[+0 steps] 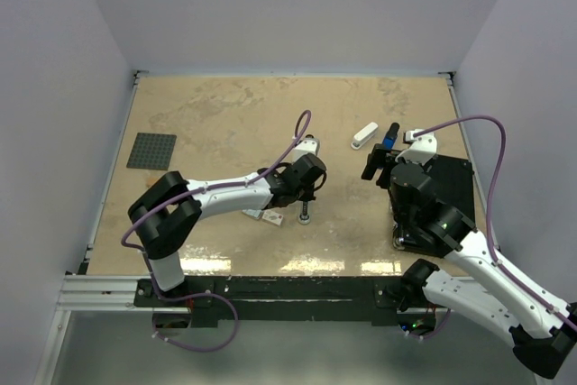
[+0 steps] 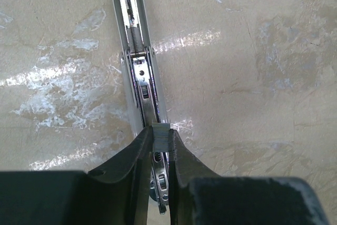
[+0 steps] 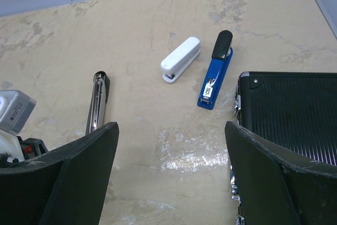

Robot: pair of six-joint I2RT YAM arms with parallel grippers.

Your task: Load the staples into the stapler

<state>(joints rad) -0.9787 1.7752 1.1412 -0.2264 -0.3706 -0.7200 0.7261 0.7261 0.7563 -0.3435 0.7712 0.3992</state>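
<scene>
White-shelled arms (image 1: 225,194), black joints (image 1: 305,174), black hands (image 3: 171,130), looping purple cables (image 1: 491,123)

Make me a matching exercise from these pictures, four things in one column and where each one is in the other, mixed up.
1 white stapler
2 staples
3 black case
4 grey plate

A far left of the table
B in the jaws of the left gripper, over the open stapler
C beside the blue stapler
D near the table's right edge

Pairs: 1-C, 2-B, 3-D, 4-A

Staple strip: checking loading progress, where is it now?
The staple strip is pinched in the left claw over the open stapler's metal channel, bottom centre of the left wrist view.
</scene>
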